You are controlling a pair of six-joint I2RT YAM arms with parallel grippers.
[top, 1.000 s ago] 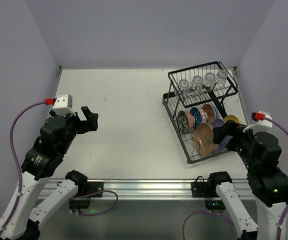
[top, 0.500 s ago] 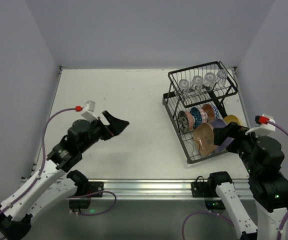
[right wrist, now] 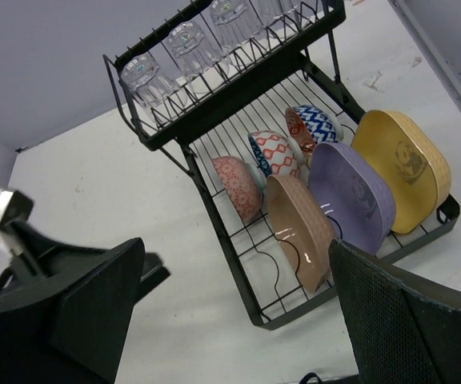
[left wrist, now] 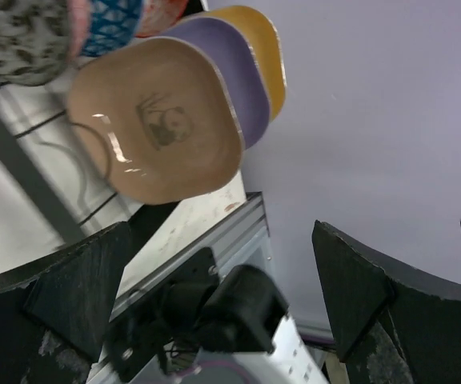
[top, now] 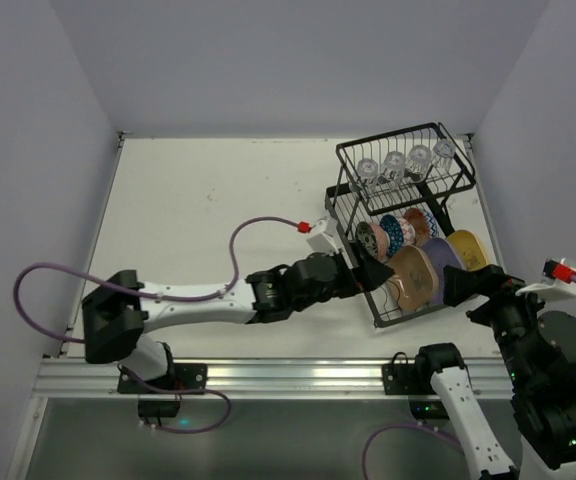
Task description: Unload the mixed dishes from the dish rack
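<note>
**Top view.** L arm (top: pixel 198 295) reaches across the table (top: pixel 218 190) to the near-left corner of the dish rack (top: pixel 406 187), which stands on the right side of the table. L gripper (top: pixel 370 270) is at the lower tray, just beside the tan plate (top: pixel 413 278). Its jaws are apart w/ nothing between them (L wrist view).

**Lower tray.** Right of the tan plate are the lavender plate (top: pixel 442 258) and then the yellow plate (top: pixel 468 248). All three stand on edge, side by side. On their far-left side is a row of patterned bowls (top: pixel 393 235), also on edge.

**Upper shelf.** Four clear glasses (top: pixel 403 163) sit in a row.

**R gripper.** R gripper (top: pixel 465 285) is at the near-right of the rack, apart from the plates. Its fingers are spread wide and hold nothing. R wrist view looks down on the whole rack.
</note>
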